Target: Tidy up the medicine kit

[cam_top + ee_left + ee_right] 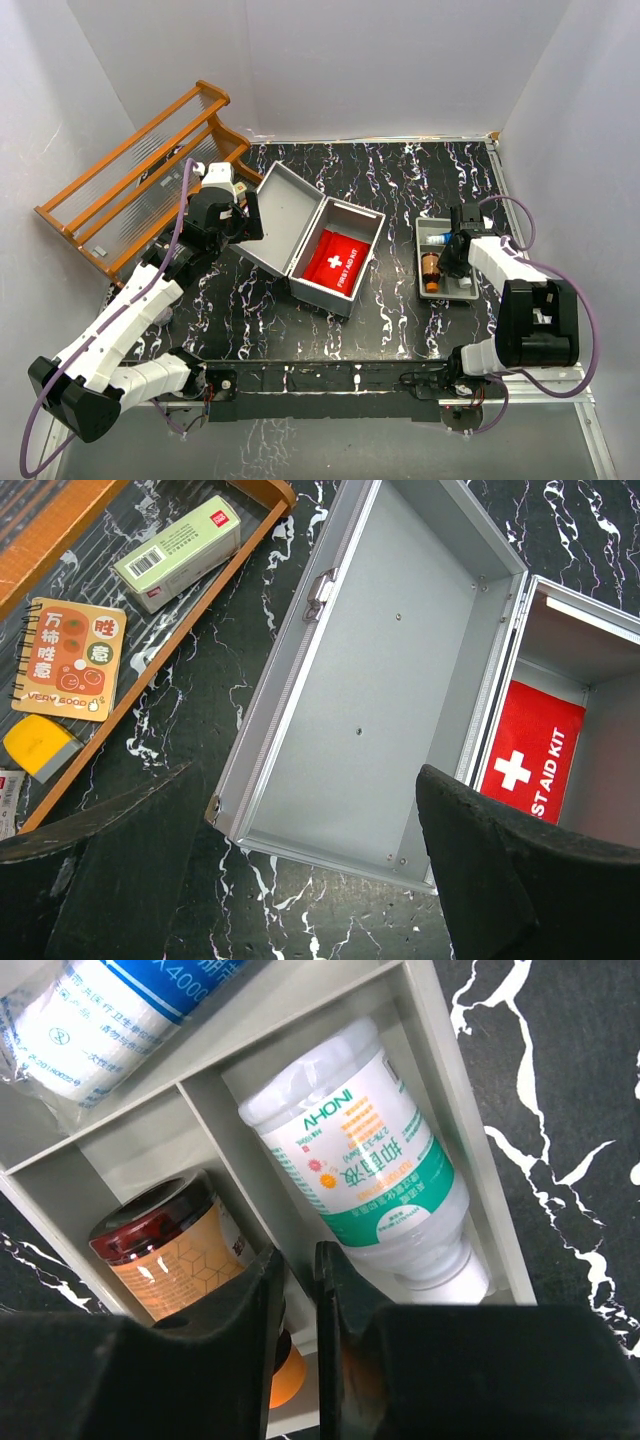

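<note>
The medicine kit (pixel 345 290), a grey metal box, stands open mid-table with its lid (pixel 285 215) laid back to the left. A red first-aid pouch (pixel 336 260) lies inside it. My left gripper (pixel 245 215) is open and empty, hovering over the lid's left corner; in the left wrist view (pixel 320 900) the empty lid (pixel 390 670) shows between the fingers and the pouch (pixel 530 750) beyond the right one. My right gripper (pixel 450 255) is partly open and hangs low over the grey divided tray (pixel 450 297). In the right wrist view (pixel 300 1260) its fingers straddle the divider between a white bottle (pixel 370 1160) and a brown jar (pixel 165 1240).
A wrapped blue-and-white pack (pixel 110 1010) lies in the tray's (pixel 455 1110) far compartment. A wooden rack (pixel 140 170) stands at the back left, holding a green box (pixel 180 550), a spiral notebook (pixel 70 655) and a yellow item (pixel 40 745).
</note>
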You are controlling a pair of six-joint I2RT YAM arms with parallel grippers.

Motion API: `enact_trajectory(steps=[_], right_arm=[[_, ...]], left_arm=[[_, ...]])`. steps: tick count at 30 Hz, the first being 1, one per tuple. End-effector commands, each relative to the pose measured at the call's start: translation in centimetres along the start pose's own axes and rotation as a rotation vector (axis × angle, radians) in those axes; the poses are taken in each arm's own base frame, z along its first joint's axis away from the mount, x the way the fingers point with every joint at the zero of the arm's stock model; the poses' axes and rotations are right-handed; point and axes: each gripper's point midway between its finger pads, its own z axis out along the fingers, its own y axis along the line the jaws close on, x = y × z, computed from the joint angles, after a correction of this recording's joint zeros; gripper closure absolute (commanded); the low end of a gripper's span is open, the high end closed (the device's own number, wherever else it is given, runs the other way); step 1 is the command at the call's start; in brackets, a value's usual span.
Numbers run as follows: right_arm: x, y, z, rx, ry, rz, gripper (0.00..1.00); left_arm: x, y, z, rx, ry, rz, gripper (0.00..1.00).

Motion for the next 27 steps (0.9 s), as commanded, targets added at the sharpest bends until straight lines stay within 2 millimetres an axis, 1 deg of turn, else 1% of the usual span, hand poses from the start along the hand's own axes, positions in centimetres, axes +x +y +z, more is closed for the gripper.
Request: enact_trajectory(steps=[1,3,6,11,14,15,16,19,22,27], right_arm=[[-1.6,1.6,0.3,-0.045,-0.022,0.006,0.81],[-1.6,2.0,0.4,-0.059,-0.009,-0.001,0.78],[-1.8,2.1,0.9,-0.051,-0.007,-0.01,0.77],[-1.9,2.5,1.5,-0.05,-0.004,-0.025,0.77],[-1.8,2.7,1.8,-0.05,-0.001,-0.041,0.82],[-1.8,2.7,1.8,-0.049,0.002,-0.043,0.85],[-1.8,2.7,1.9,-0.046,0.003,-0.044,0.91],[-1.7,3.5,1.3,-0.05,-0.01,-0.072,1.0],[-2.4,4.2,0.4,-0.058,-0.042,-0.073,1.0],[-3.9,5.6,-1.9,-0.086,-0.111,-0.067,1.0]], left_arm=[[-1.0,0.4,-0.7,-0.003,-0.035,-0.021,0.15],[-0.9,0.3,-0.6,-0.002,-0.034,-0.021,0.15],[-0.8,0.2,-0.5,0.0,-0.03,-0.02,0.15],[-0.8,0.2,-0.5,0.001,-0.027,-0.023,0.15],[-0.9,0.2,-0.5,0.002,-0.028,-0.022,0.15],[-0.9,0.2,-0.5,0.002,-0.029,-0.023,0.15],[-0.9,0.2,-0.5,0.002,-0.029,-0.023,0.15],[-1.0,0.2,-0.6,0.0,-0.03,-0.022,0.15],[-1.0,0.4,-0.6,-0.007,-0.031,-0.021,0.15],[-1.3,0.4,-0.9,-0.001,-0.038,-0.023,0.14]])
